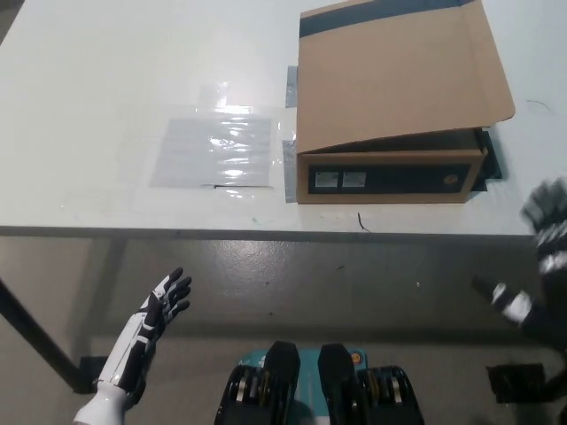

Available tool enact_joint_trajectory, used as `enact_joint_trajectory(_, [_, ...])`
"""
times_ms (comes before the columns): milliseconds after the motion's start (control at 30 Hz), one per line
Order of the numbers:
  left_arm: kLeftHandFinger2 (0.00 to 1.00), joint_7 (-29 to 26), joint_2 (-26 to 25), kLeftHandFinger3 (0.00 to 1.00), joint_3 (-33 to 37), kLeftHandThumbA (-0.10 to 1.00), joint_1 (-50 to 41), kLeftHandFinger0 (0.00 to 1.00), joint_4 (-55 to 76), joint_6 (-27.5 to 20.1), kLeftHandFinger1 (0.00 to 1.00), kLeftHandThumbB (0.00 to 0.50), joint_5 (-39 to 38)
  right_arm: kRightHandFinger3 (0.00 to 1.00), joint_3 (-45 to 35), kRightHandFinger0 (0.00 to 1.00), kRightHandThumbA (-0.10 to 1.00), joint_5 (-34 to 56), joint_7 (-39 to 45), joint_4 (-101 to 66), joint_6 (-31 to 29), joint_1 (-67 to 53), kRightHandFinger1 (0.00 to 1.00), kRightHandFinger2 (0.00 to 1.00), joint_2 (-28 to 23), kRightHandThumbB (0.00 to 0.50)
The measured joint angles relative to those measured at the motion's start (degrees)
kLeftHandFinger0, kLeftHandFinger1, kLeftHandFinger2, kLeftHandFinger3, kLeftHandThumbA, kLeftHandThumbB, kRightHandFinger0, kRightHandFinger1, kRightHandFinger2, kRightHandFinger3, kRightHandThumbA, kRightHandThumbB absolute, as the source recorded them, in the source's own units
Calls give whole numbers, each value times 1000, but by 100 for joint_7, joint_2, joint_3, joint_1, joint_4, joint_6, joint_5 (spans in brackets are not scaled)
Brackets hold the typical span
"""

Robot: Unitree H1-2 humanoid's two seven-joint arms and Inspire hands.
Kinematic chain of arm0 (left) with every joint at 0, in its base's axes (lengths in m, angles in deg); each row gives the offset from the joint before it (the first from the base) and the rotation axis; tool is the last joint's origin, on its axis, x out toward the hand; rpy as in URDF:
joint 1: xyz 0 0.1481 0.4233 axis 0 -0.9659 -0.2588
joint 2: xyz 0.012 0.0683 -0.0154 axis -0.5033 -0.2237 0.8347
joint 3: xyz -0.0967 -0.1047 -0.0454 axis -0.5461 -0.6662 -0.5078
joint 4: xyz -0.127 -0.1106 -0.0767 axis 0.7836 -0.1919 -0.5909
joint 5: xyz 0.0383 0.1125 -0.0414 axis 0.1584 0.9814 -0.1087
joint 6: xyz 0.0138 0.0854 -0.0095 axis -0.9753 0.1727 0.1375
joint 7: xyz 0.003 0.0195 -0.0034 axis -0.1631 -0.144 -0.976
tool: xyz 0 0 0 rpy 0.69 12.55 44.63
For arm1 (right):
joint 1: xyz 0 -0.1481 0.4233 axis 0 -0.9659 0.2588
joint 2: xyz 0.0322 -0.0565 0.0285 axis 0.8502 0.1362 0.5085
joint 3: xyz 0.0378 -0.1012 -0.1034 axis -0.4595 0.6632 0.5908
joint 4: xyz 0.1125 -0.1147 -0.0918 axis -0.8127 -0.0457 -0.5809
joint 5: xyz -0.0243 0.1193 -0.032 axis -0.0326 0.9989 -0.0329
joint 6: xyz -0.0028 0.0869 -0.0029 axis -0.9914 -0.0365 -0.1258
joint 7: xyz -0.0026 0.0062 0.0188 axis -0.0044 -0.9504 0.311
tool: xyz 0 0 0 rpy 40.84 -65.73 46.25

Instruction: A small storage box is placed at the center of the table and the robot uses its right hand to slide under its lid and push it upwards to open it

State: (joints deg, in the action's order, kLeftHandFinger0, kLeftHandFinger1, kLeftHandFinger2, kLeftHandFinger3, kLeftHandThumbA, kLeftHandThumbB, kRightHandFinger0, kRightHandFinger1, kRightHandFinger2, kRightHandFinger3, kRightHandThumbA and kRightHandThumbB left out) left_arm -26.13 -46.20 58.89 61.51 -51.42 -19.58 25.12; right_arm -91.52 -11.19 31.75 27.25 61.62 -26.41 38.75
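One storage box (390,168), lid (399,75) ajar; two robot hands low.

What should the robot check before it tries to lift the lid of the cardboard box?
1. Brown cardboard storage box on the white table: ok.
2. Cardboard lid raised at its front right, gap to slide under: ok.
3. Black right robot hand at the lid: not ok, off the table's edge.
4. Right hand's fingers: cannot tell, blurred.
5. White left robot hand out of the way: ok, open below the table.
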Motion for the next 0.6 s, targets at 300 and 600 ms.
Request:
enact_joint_trajectory(300, [1000, 37, 2, 1000, 1, 1000, 7, 1000, -3, -12, 1000, 350, -8, 1000, -425, 1000, 1000, 496, -203, 365, 238, 1153, 1000, 1000, -15, 262])
enact_joint_trajectory(600, [1000, 44, 3, 1000, 0, 1000, 27, 1000, -6, -12, 1000, 358, -13, 1000, -705, 1000, 1000, 924, -244, 1462, 337, 1931, 1000, 1000, -51, 252])
